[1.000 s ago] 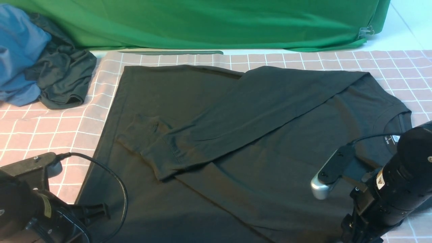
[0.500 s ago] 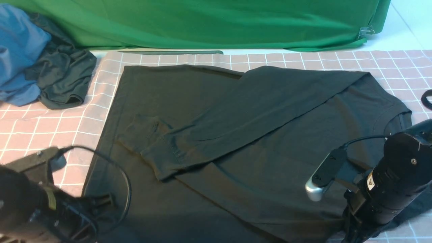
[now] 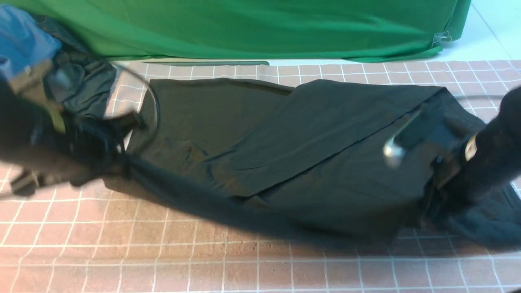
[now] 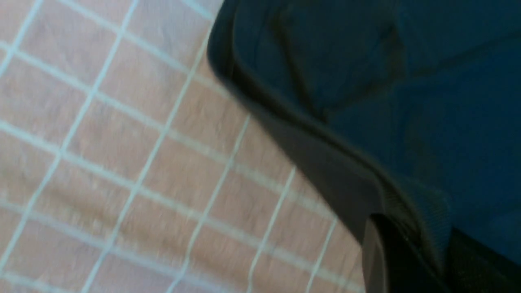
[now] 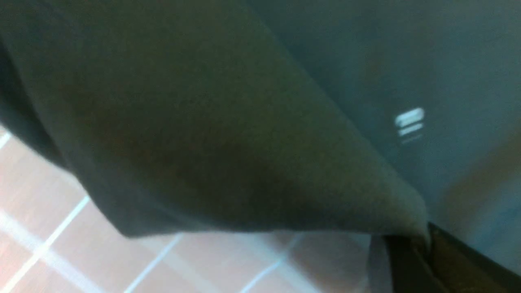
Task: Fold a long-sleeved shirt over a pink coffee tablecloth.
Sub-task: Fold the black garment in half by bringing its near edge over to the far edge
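Newly raised: soft knit shirt [image 3: 285, 142]; left end effector [image 4: 427, 244], right end effector [image 5: 423, 246] pinch hem.

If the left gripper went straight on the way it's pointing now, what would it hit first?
Probably more of the black long-sleeved knit shirt whose edge its jaws pinch: the left gripper points across the garment, with the pink white-gridded tablecloth under it. Blur leaves depth unclear.

long-sleeved shirt [image 4: 407, 101]: hem raised | left tool [image 4: 423, 252]: pinching hem | pink coffee tablecloth [image 4: 122, 162]: flat beneath
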Motion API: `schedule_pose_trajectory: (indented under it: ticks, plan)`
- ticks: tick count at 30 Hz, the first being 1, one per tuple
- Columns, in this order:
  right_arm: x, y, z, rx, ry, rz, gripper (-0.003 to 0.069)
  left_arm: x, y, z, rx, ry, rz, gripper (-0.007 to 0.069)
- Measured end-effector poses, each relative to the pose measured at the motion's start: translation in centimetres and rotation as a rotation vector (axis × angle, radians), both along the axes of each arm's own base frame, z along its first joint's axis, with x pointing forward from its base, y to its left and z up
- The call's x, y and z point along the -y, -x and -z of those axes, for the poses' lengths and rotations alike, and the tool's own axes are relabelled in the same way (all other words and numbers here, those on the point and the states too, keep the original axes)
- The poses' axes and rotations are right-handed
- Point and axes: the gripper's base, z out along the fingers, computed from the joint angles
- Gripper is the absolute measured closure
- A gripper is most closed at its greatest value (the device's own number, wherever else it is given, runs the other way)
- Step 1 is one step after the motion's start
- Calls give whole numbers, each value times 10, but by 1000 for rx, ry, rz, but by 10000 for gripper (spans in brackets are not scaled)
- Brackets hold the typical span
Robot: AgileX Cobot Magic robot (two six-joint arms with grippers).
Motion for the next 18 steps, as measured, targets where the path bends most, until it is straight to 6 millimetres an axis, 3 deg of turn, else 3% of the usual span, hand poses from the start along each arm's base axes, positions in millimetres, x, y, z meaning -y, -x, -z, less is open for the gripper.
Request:
schedule_pose_trajectory:
  ticks: [7,10,15,18]
  plan:
    - [15,-51,-19,82,-24,95,590,-23,-72,-5,72,110,-70,578]
    - [19,-76,-16,81,-24,124,590,-28,-101,-4,86,149,-85,578]
    - [25,-136,1,92,-37,184,592,-36,-163,17,75,162,-107,578]
    - [28,-157,14,88,-42,209,592,-36,-182,28,67,160,-104,578]
